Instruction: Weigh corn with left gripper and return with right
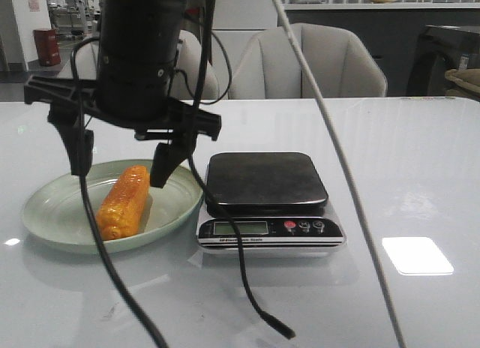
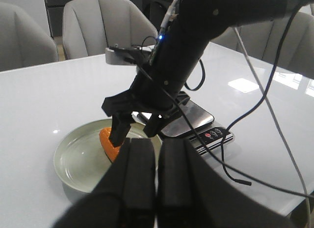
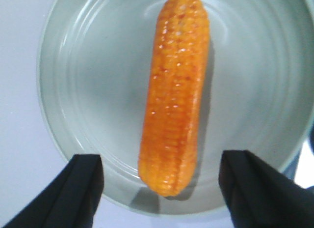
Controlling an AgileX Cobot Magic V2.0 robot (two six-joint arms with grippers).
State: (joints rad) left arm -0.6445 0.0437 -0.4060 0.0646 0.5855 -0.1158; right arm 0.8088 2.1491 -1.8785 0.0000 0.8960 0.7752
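The orange-yellow corn (image 1: 125, 200) lies lengthwise on the pale green plate (image 1: 52, 213), left of the scale. My right gripper (image 1: 120, 170) hangs just above the corn, open, one finger on each side and not touching it. In the right wrist view the corn (image 3: 177, 100) lies on the plate (image 3: 88, 90) between the wide-open fingers of the right gripper (image 3: 162, 161). My left gripper (image 2: 158, 144) is shut and empty, held back from the plate (image 2: 78, 164). From there I see the right gripper (image 2: 133, 135) over the corn (image 2: 108, 142). The left gripper is out of the front view.
A digital kitchen scale (image 1: 266, 181) with a bare dark platform stands right of the plate; it also shows in the left wrist view (image 2: 196, 117). A loose black cable (image 1: 247, 288) and a white cable (image 1: 337, 153) hang across the front. Chairs (image 1: 307, 59) stand behind the table.
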